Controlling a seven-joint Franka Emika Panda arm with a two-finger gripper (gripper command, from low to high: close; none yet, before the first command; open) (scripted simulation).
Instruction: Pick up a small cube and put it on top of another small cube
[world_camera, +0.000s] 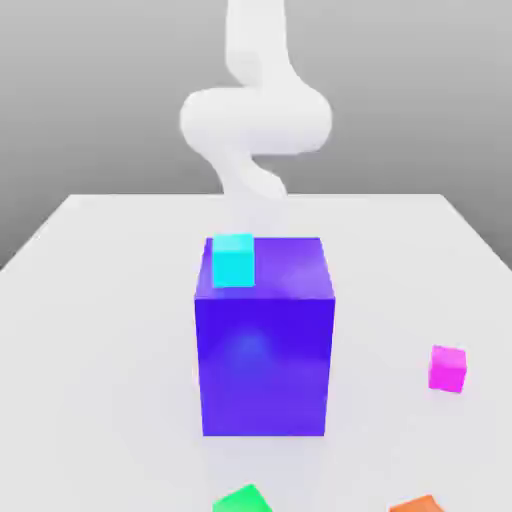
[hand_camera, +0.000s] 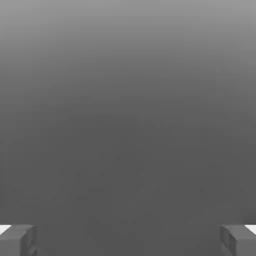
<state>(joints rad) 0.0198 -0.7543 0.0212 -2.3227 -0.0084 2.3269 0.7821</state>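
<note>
Gripper (hand_camera: 128, 241) fully open, holding nothing; small plain magenta-pink cube (world_camera: 447, 368) on white table (world_camera: 100, 300) looks rigid, light, probably slick, so pinch two opposite flat faces.

Your arm (world_camera: 255, 115): plain white, smooth, rounded, tube-like links with bulging joint housing, upper centre of exterior view, edges soft against grey backdrop. You see no cables, screws or markings on it. Your gripper (hand_camera: 128, 240): two fingertips (hand_camera: 17, 240) at lower left and lower right corners of hand view, blocky, square-edged, mid-grey faces, darker inner sides, small white patch at each outer upper corner.
</note>
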